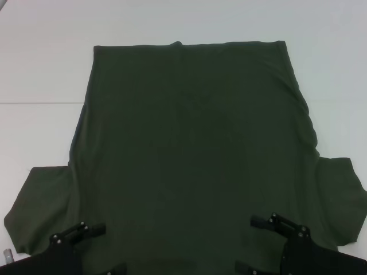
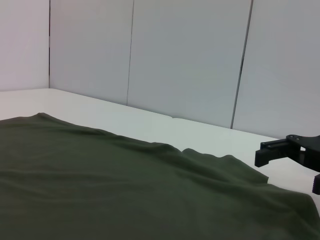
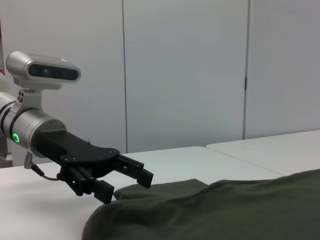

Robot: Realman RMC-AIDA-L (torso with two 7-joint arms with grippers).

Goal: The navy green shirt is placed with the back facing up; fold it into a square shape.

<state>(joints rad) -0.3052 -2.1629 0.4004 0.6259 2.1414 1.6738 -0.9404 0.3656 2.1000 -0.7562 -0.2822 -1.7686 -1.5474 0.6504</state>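
Note:
The navy green shirt [image 1: 189, 143] lies flat on the white table [image 1: 40, 57], hem at the far side, short sleeves spread at the near left [image 1: 40, 200] and near right [image 1: 341, 195]. My left gripper [image 1: 109, 249] is open, low over the shirt's near left part by the sleeve. My right gripper [image 1: 250, 243] is open over the near right part. The left wrist view shows the shirt [image 2: 125, 190] and the right gripper [image 2: 295, 160] at its far edge. The right wrist view shows the shirt [image 3: 225, 210] and the open left gripper [image 3: 127, 182] just above its edge.
The table has a seam [image 1: 40, 103] on the left. A small grey part of the left arm shows at the near left corner. Pale wall panels [image 2: 190, 60] stand beyond the table. The left arm carries a camera [image 3: 45, 70].

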